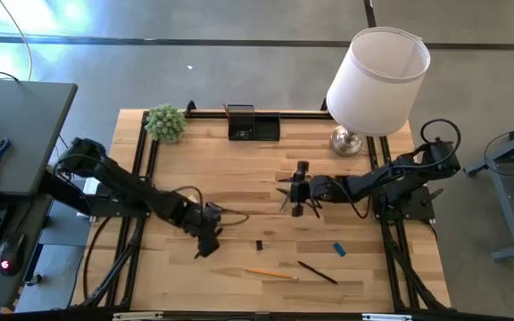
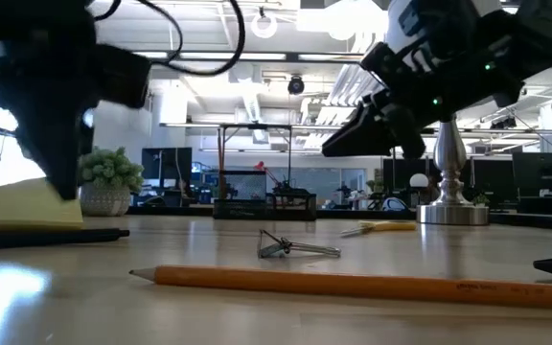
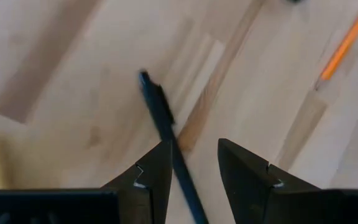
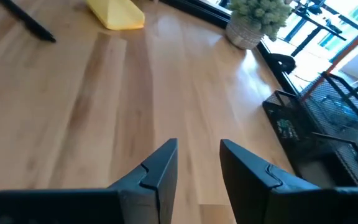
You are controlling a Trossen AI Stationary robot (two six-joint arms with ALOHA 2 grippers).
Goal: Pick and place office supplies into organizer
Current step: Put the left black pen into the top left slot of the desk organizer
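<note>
**A:** What have I got under the left gripper [image 3: 194,168]?

**B:** A slim black plastic pen [image 3: 166,134], lying flat on the pale wooden table [image 1: 239,165] toward its near left. I've got the fingers spread apart with nothing in them, one to each side of the barrel. I can't tell whether they touch it.

**A:** How will it handle?

**B:** I'd judge it light, stiff and a bit slick, likely to roll on the wood. I'd pinch it across the barrel near the middle, so it doesn't tip when lifted.

**A:** And the destination?

**B:** The small black mesh organizer [image 1: 252,123] stands at the far edge, well apart from the pen, between the little green plant [image 1: 165,122] and the white-shaded lamp [image 1: 377,76].

**A:** The right arm?

**B:** My right gripper [image 4: 197,165] hangs above the middle of the table, fingers parted and empty. An orange wooden pencil [image 1: 270,274] lies near the front edge, and a small blue block [image 1: 338,249] to its right.
</note>
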